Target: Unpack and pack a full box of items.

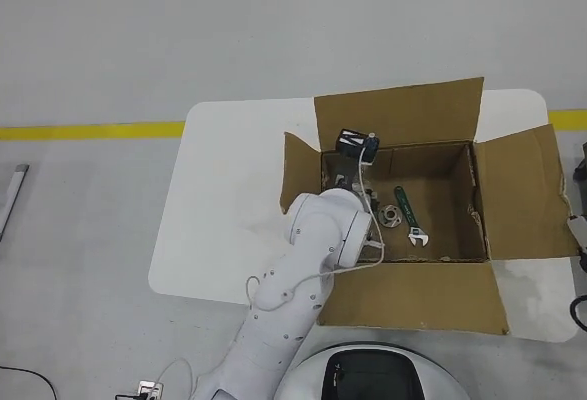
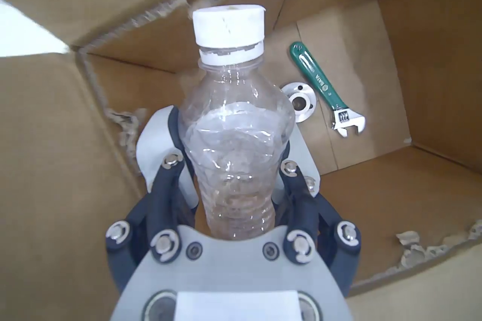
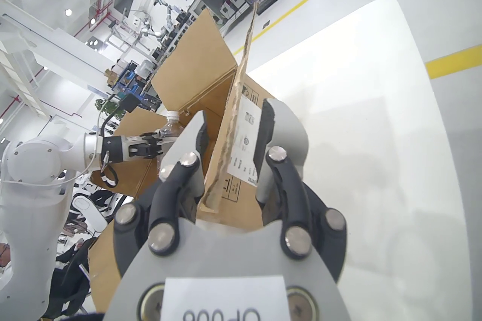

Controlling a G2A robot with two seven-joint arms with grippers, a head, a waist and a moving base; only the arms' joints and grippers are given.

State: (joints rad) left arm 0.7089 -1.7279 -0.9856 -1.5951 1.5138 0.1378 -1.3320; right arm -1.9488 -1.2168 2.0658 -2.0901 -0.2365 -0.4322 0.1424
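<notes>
Cardboard box (image 1: 403,112), brown, flaps spread, sits open on the white rounded table (image 1: 223,200). A green-handled adjustable wrench (image 1: 409,214) and a round metal flange (image 1: 391,212) lie on its floor.

Left wrist view: the left gripper (image 2: 229,134) is clenched around a clear plastic bottle (image 2: 233,100) with a white cap, over the box's floor.

Right wrist view: the right gripper (image 3: 237,119) stands released, straddling the torn edge of a flap (image 3: 220,157).

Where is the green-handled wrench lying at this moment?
In the top view the wrench lies flat on the floor of the open cardboard box, just to the right of the round metal flange.
</notes>
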